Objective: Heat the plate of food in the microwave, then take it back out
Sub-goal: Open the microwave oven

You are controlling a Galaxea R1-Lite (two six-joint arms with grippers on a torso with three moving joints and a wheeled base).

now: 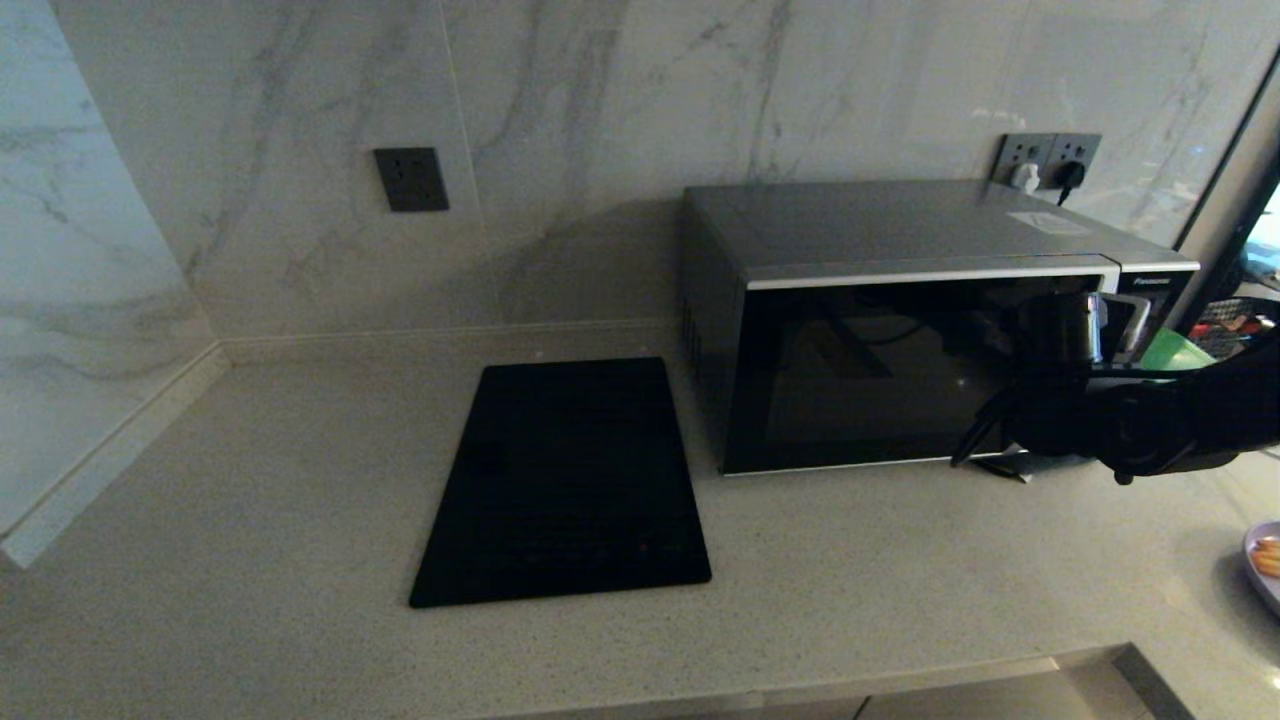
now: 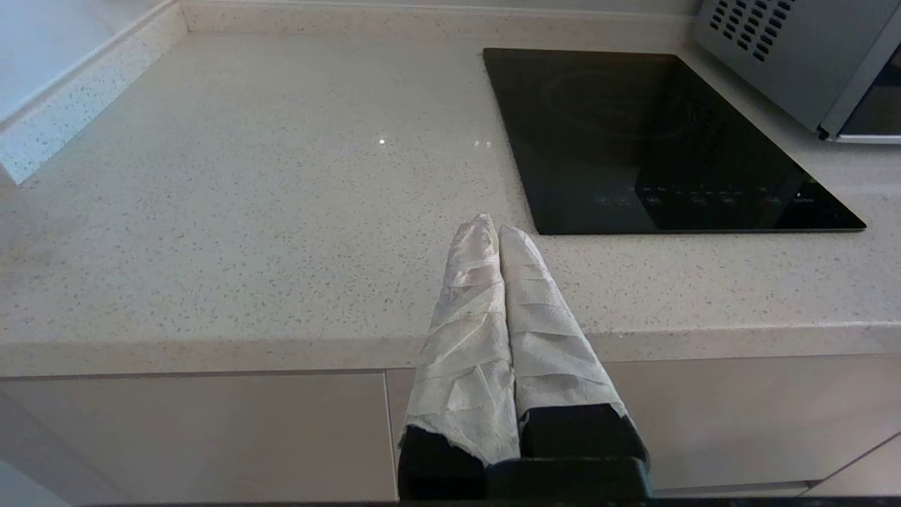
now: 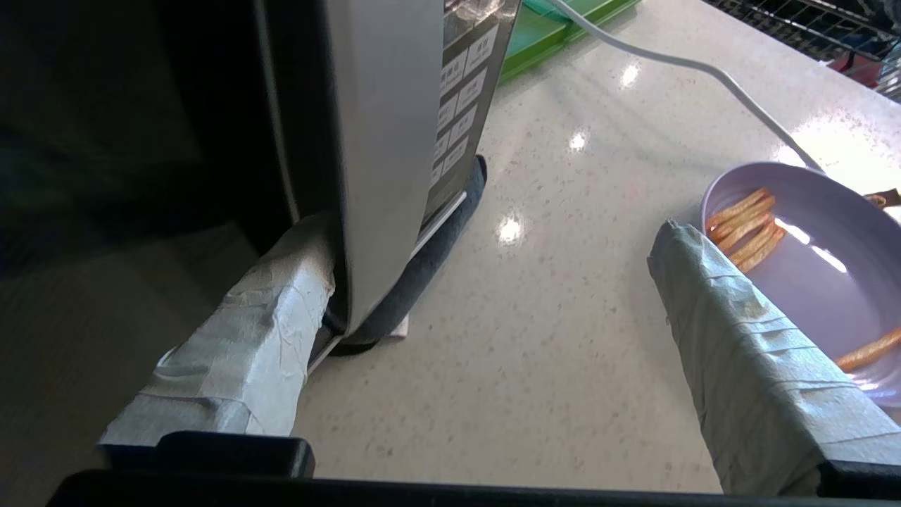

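Note:
The silver-grey microwave (image 1: 860, 370) stands at the back right of the counter, and its dark glass door looks closed. My right gripper (image 1: 1060, 335) is at the door's right side, open (image 3: 493, 236). One taped finger (image 3: 281, 296) is tucked behind the curved silver strip (image 3: 383, 141) beside the button panel (image 3: 457, 91). The other finger (image 3: 711, 296) hangs free over the counter. The lavender plate of food (image 3: 830, 282) with orange sticks (image 3: 746, 225) rests on the counter just beyond that finger, at the right edge of the head view (image 1: 1265, 565). My left gripper (image 2: 491, 227) is shut and empty over the counter's front edge.
A flat black panel (image 1: 565, 480) lies on the counter left of the microwave. A green board (image 3: 556, 28) and a white cable (image 3: 704, 70) lie to the microwave's right. A wire basket (image 1: 1235, 320) stands at the far right. Wall sockets (image 1: 1045, 160) sit behind the microwave.

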